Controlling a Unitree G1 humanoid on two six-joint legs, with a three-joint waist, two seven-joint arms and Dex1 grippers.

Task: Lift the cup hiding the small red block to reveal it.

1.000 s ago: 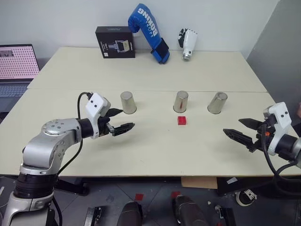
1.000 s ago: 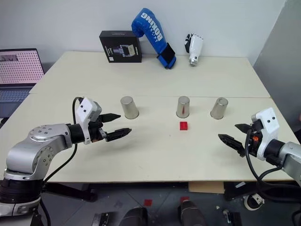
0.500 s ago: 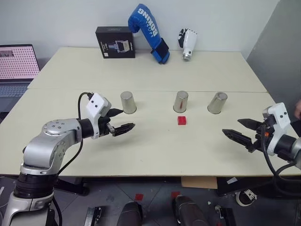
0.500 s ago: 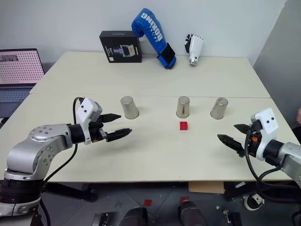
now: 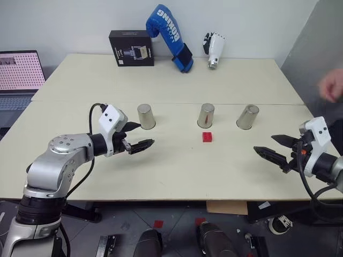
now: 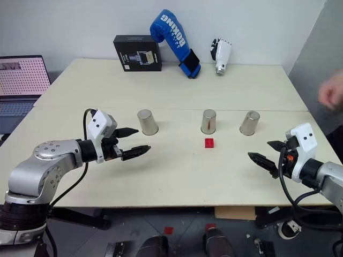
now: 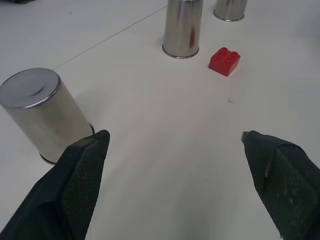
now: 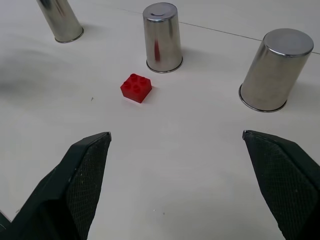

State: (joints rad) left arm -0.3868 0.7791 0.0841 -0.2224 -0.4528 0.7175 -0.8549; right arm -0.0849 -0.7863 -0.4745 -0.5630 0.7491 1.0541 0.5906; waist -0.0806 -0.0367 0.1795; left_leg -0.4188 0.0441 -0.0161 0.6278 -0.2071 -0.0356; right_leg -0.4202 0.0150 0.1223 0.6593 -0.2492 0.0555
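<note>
Three silvery metal cups stand upside down in a row on the table: the left cup (image 5: pixel 145 116), the middle cup (image 5: pixel 206 115) and the right cup (image 5: pixel 248 116). The small red block (image 5: pixel 207 137) lies uncovered on the table just in front of the middle cup, and the middle cup's wall mirrors it. My left gripper (image 5: pixel 145 135) hovers open just in front of the left cup, touching nothing. At the table's right edge my right gripper (image 5: pixel 265 143) is open, empty and aimed toward the cups. The right wrist view has the block (image 8: pixel 136 88) between the wide-spread fingers.
Along the table's far edge stand a black box (image 5: pixel 131 47), a blue boxing glove (image 5: pixel 170 36) and a white glove (image 5: pixel 214 49). A laptop (image 5: pixel 19 75) sits off to the left. A person's hand (image 5: pixel 331 84) hangs at the right edge, above my right gripper.
A person's hand has come into view at the right edge and risen. Both grippers, the cups and the block have stayed put.
</note>
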